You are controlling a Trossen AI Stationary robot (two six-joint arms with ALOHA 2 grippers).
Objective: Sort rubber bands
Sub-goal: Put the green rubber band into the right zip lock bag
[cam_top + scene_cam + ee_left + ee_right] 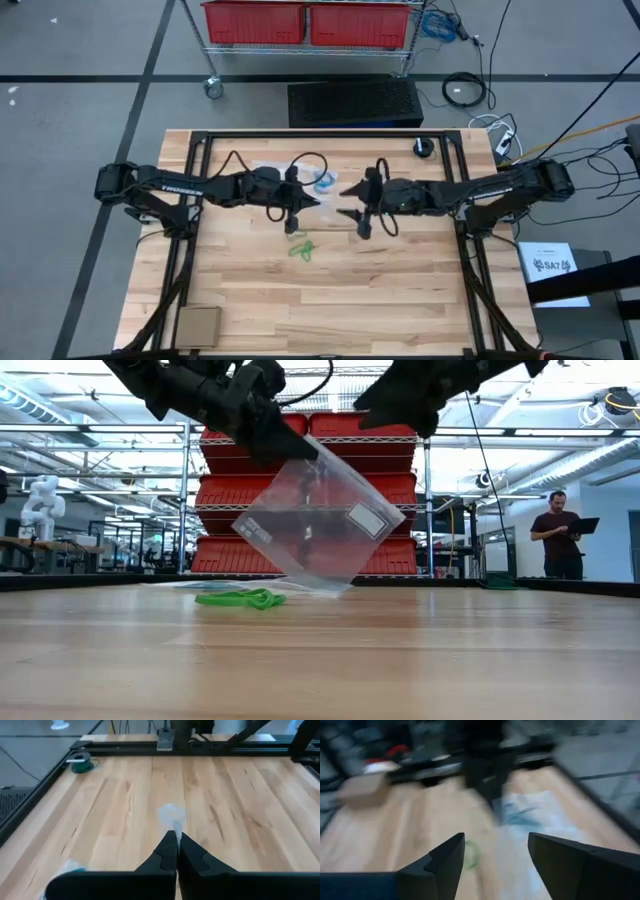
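A clear plastic bag (318,520) with a white label hangs tilted in the air over the table's middle. My left gripper (300,207) is shut on it. Green rubber bands (302,248) lie loose on the wood just near of both grippers, and show in the low view as green rubber bands (240,598). Blue rubber bands (325,182) lie on the far side, on or in another clear bag (268,175) flat on the table. My right gripper (350,202) hovers open, close to the right of the left one, touching nothing. My left gripper (176,837) pinches the clear bag's upper corner (171,816) between its two shut fingertips. The fingers (262,432) come at it slanting down from above and from the table's left. The bag hangs tilted below them, its lowest corner (340,588) close to the table; whether it touches, I cannot tell.
A cardboard box (198,325) sits at the near left corner. A black and green roll (80,764) lies by the far edge. Black cables (300,160) loop over the far middle. A person (562,535) stands in the room beyond.
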